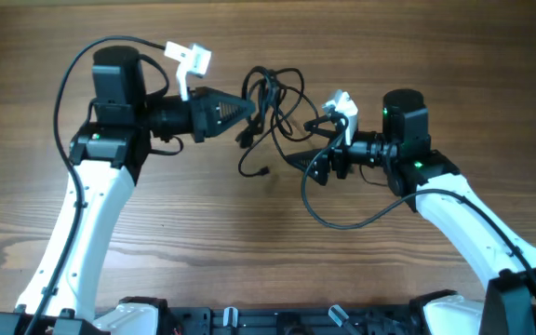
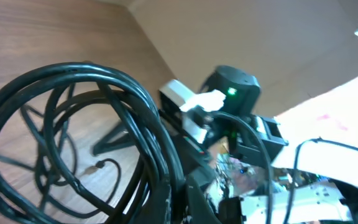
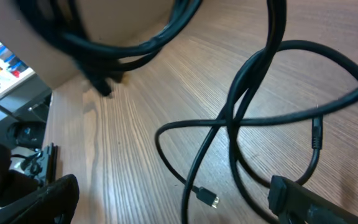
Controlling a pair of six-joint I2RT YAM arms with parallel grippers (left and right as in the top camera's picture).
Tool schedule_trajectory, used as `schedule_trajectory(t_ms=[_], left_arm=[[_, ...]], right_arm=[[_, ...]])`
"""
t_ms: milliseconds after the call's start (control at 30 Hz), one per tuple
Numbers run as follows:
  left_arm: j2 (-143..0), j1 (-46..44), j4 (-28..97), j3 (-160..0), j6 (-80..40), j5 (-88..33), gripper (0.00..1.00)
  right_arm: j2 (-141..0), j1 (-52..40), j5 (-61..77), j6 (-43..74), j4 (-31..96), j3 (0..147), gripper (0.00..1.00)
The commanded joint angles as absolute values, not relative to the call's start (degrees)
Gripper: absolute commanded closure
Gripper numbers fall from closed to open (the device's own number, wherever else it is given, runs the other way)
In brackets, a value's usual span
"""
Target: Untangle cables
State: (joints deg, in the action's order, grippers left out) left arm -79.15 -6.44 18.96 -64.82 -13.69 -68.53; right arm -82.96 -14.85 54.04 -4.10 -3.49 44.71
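The wooden table (image 1: 156, 233) runs the full width of the overhead view. At the left, the left arm (image 1: 91, 223) rises from the near edge, and its black wrist points right. The left gripper (image 1: 249, 106) narrows to a tip that reaches into the left side of the cables (image 1: 273, 98). Its fingers are clenched on the bundle. In the left wrist view those cables (image 2: 104, 81) hang close to the lens as a big round coil of several black strands. The coil gathers towards the bottom middle of that picture, where the fingers themselves cannot be made out. Inside the coil a thin strand ends in a small plug (image 2: 95, 167) hanging above the wood.

The tangle hangs over the middle of the table, nearer the far side, between the two grippers. A loose strand drops from it towards the near side and ends in a small plug tip (image 1: 261, 172) over bare wood.

Just right of that tip, the right gripper (image 1: 303, 163) points left, well above the table and near the right side of the tangle. Its pincer is open. In the right wrist view the cables (image 3: 229, 124) cross one another above the wood, and one thin cord ends in a plug with a silvery tip (image 3: 207, 198). More strands hang blurred at the top.

At the right, the right arm (image 1: 463, 219) reaches in from the near right corner, with a green light (image 1: 418, 167) on its black housing.
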Motion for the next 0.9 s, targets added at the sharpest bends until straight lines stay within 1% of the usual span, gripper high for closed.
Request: schedule_trajectory(t_ms=[0,100,400,433,500,533,600,633,667,700,800,867], left_arm=[[-78.74,-9.17,17.56,-64.73,-14.20,-71.11,0.96],[-78.74,-10.44,16.23,-64.73,-15.09,-71.09,0.96],[-78.74,-11.14,9.10,-64.73,-25.04,-70.91,0.96],[-78.74,-11.14,9.13,-64.73,-25.15,-70.91,0.96],[-78.74,-11.14,9.19,-64.73,-25.15,-70.91,0.96],[-78.74,-11.14,9.19,-64.73,-25.15,-70.91,0.96],[-78.74,-11.14,9.17,-64.73,-25.15,-70.89,0.96],[-78.74,-11.14,9.17,-64.73,-25.15,-70.89,0.96],[-78.74,-11.14,9.17,-64.73,-25.15,-70.89,0.96],[-78.74,-11.14,9.17,-64.73,-25.15,-70.89,0.96],[-78.74,-11.14,9.10,-64.73,-26.00,-70.89,0.96],[-78.74,-11.14,9.15,-64.73,-26.02,-70.91,0.96]], right_arm=[[-84.68,-15.27,53.80,-4.12,-4.97,44.88,0.00],[-85.01,-15.42,53.80,-4.56,-5.52,44.88,0.00],[-85.03,-15.42,53.06,-4.69,-5.54,44.88,0.01],[-85.03,-15.42,52.77,-4.78,-5.54,44.88,0.04],[-85.03,-15.42,52.71,-5.10,-5.54,44.88,0.13],[-85.03,-15.42,52.73,-5.48,-5.52,44.88,0.19],[-85.03,-15.42,52.71,-5.89,-5.52,44.88,0.36],[-85.03,-15.42,52.71,-5.91,-5.52,44.88,0.42],[-85.03,-15.42,52.71,-5.89,-5.50,44.88,0.50],[-85.03,-15.42,52.71,-5.91,-5.50,44.88,0.55],[-85.03,-15.42,52.71,-5.91,-5.50,44.88,0.62],[-85.03,-15.42,52.71,-5.89,-5.48,44.88,0.57]])
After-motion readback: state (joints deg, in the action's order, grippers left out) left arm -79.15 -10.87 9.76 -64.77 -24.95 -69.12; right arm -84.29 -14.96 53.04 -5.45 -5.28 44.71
